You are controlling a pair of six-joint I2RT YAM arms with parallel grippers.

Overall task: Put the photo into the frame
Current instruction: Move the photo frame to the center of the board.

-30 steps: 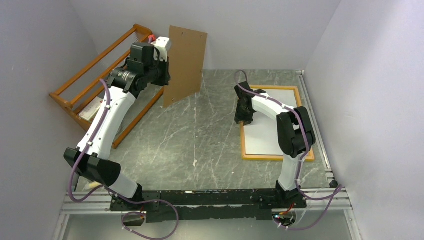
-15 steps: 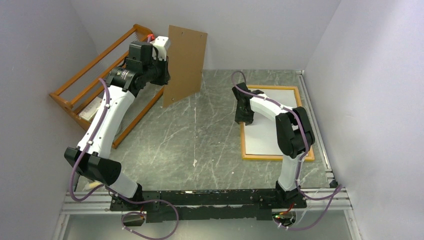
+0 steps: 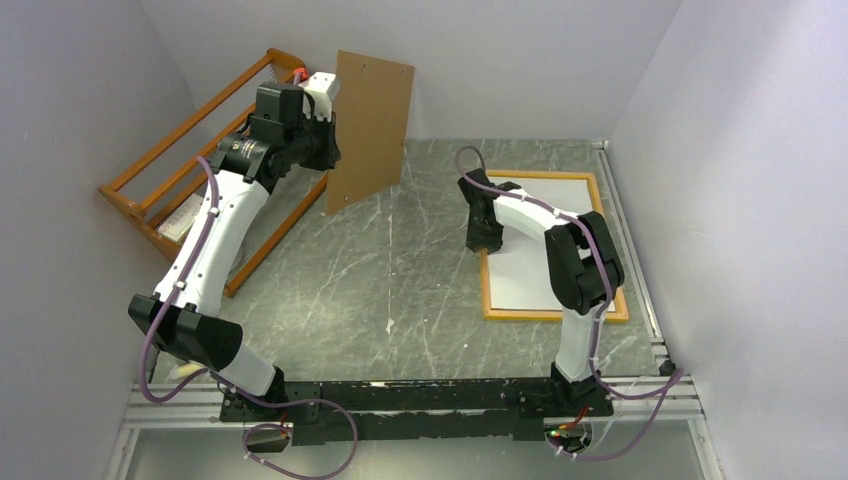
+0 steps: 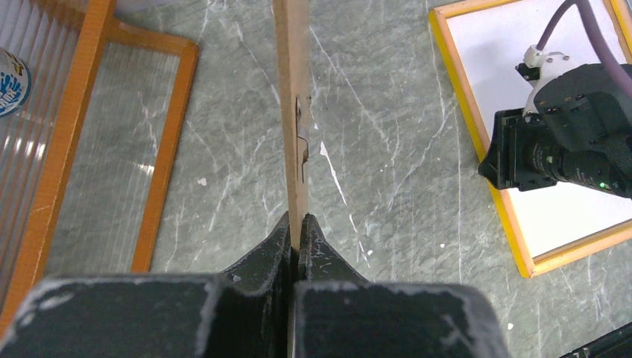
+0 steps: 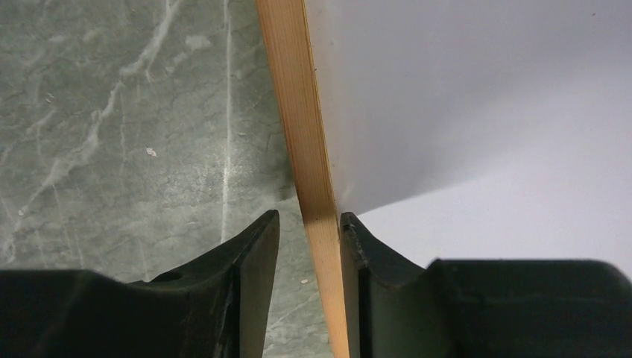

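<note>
The frame point(image 3: 555, 315) point(image 5: 302, 112) point(image 4: 468, 97) lies flat on the grey marbled table point(image 3: 400, 270), wood-orange side up, ahead of the right arm's base. The photo point(image 3: 520, 285) point(image 5: 484, 112) point(image 4: 492, 45) lies inside the frame with its plain white back showing, and it fills the opening from rail to rail.

About midway along the frame's left rail, the right gripper point(image 3: 485, 243) point(image 5: 309, 224) points straight down over it. Its jaws are apart and straddle the rail. In the right wrist view, the finger on the photo side sits right against the rail's inner edge. The outer finger stands off the rail, with a strip of table showing in the gap.

Left of the frame and farther back, across a bare stretch of table, the left gripper point(image 3: 328, 140) point(image 4: 296, 227) has its jaws pinched tight on the edge of a brown hardboard panel point(image 3: 368, 130) point(image 4: 293, 89). It holds the panel upright. In the left wrist view the panel appears edge-on, with a small metal tab on one face. Whether the panel's lower corner touches the table cannot be told.

Farther left still, well apart from the frame, an orange-brown wooden rack point(image 3: 190, 120) point(image 4: 71, 127) leans by the left wall, just beside the left gripper.
</note>
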